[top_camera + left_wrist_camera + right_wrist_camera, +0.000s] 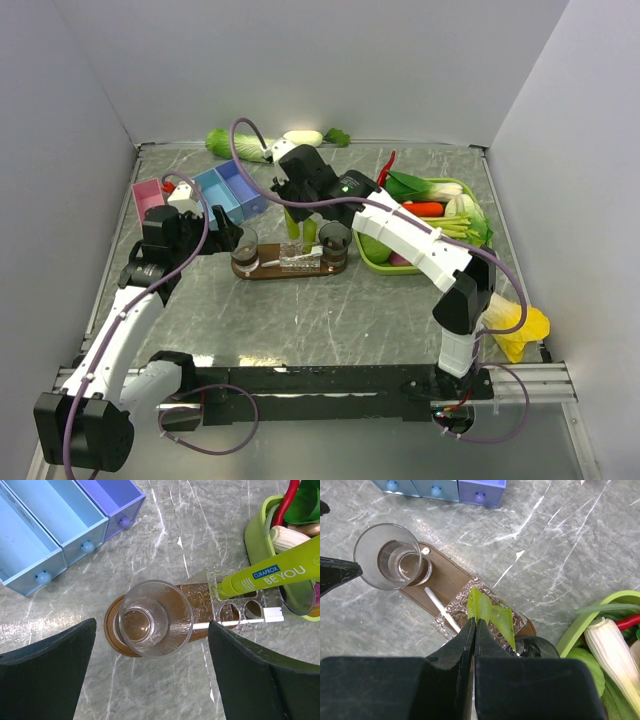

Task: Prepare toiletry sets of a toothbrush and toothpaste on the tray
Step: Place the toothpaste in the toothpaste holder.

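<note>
Currently pinching toothpaste (482, 607) by flat tail in right gripper (475, 625), fingers shut tight on it. Cap end down in clear holder (200, 597) on tray (112, 630), tube tilted. Toothbrush (225, 623) flat across holder and tray. Left gripper (152, 625) fingers wide, tumbler (156, 617) at tray's left end between them, untouched.

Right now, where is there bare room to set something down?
Widest bare patch: the marble between the tray and the near edge. A narrower strip lies between tray and blue drawers. Crowded: tray's right end, beside the green basket.
</note>
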Controlling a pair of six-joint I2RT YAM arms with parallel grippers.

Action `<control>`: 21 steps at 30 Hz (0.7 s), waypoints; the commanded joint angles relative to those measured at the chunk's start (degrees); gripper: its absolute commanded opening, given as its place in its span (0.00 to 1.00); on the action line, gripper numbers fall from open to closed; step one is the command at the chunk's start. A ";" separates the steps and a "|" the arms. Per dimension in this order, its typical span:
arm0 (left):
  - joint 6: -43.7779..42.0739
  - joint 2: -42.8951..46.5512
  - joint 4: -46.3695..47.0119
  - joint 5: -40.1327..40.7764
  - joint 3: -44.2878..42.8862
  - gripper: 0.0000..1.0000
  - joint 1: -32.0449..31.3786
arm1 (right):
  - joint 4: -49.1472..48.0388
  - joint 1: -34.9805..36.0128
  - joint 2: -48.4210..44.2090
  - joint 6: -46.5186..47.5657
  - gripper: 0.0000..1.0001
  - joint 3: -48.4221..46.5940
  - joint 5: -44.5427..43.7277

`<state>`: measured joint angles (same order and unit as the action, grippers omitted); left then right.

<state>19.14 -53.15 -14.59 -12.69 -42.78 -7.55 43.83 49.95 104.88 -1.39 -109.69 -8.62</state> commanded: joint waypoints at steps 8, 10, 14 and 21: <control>-1.03 -0.47 1.05 -1.02 -2.57 0.97 -0.27 | -4.02 -1.09 0.59 0.42 0.00 -0.09 0.89; -1.03 -0.56 1.05 -1.02 -2.57 0.97 -0.27 | -4.63 -1.26 0.68 0.33 0.00 0.35 1.24; -1.12 -0.64 1.05 -1.20 -2.48 0.97 -0.36 | -5.16 -1.35 1.20 0.42 0.00 0.88 1.24; -1.21 -0.91 1.14 -1.46 -2.48 0.97 -0.45 | -6.74 -1.35 1.82 0.33 0.00 2.72 1.15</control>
<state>19.09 -53.91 -14.55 -12.82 -42.78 -7.73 41.06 49.08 106.10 -1.41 -107.83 -7.16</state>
